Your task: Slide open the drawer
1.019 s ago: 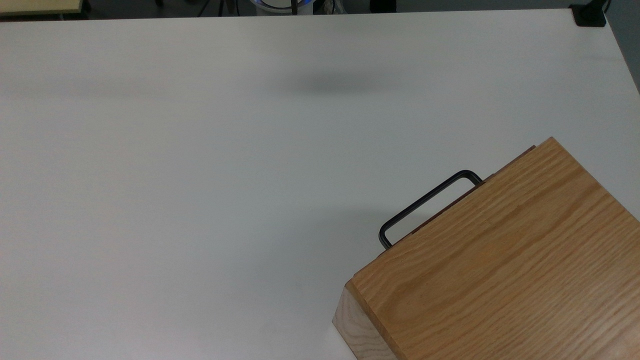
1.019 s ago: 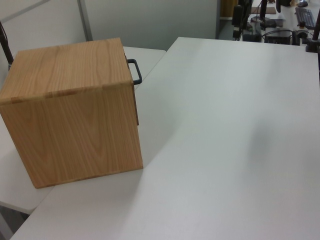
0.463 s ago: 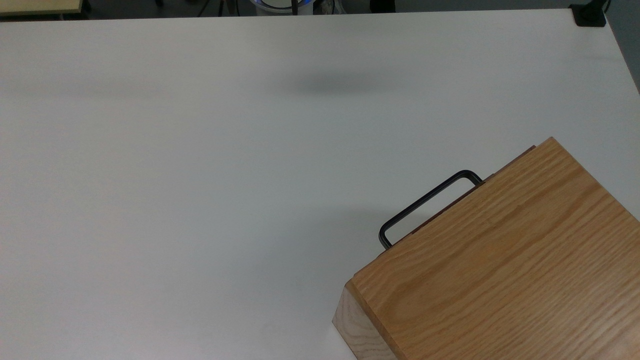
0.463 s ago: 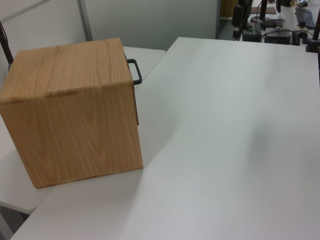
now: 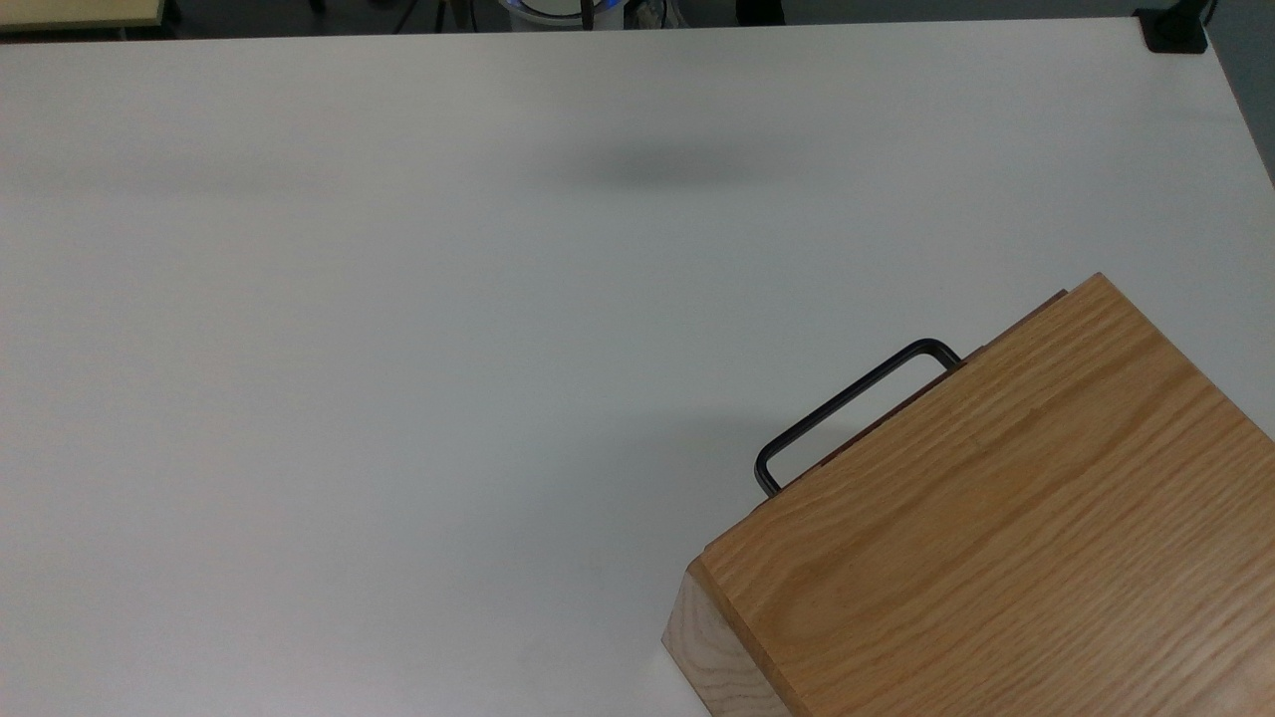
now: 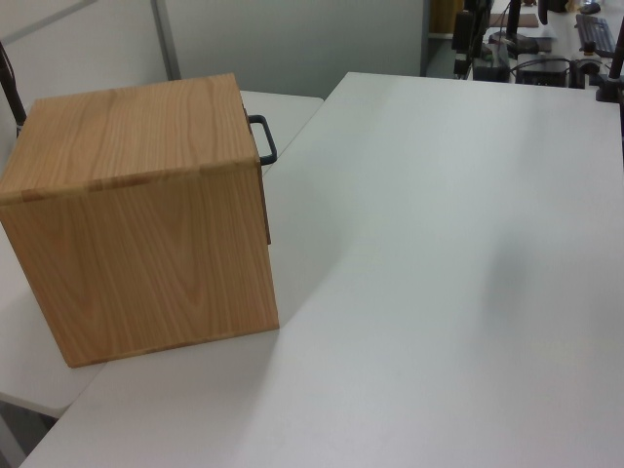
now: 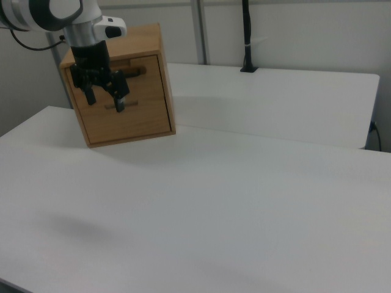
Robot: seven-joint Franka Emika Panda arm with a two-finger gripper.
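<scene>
The white table (image 7: 244, 201) lies bare across the near side of the right view. In the top view a soft grey shadow (image 5: 662, 164) sits on it towards the far edge, in the same spot as half a second and a second ago.

Farther back, at the right view's far left, stands the oak casing (image 7: 119, 46) with the drawer (image 7: 146, 101) in its front. The drawer is pushed in. In the top view, at the near right, its front shows as a narrow dark strip along the casing's edge, and the black handle (image 5: 847, 406) sticks out over the table. In the left view the handle (image 6: 265, 141) juts from the casing's right side. Top view and left view match their earlier frames: casing, drawer front and handle have not shifted, and the drawer has not begun to slide.

The gripper (image 7: 105, 102) hangs in front of the drawer's face in the right view, pointing down, and covers the left part of the face. Its two black fingers (image 7: 120, 101) are spread, with wood showing between them, and they hold nothing. Whether a finger touches the drawer front or the handle cannot be told. The white arm (image 7: 55, 12) comes in from the right view's top left corner.

Beyond the casing, a black post (image 7: 247, 36) stands at the table's far edge.
</scene>
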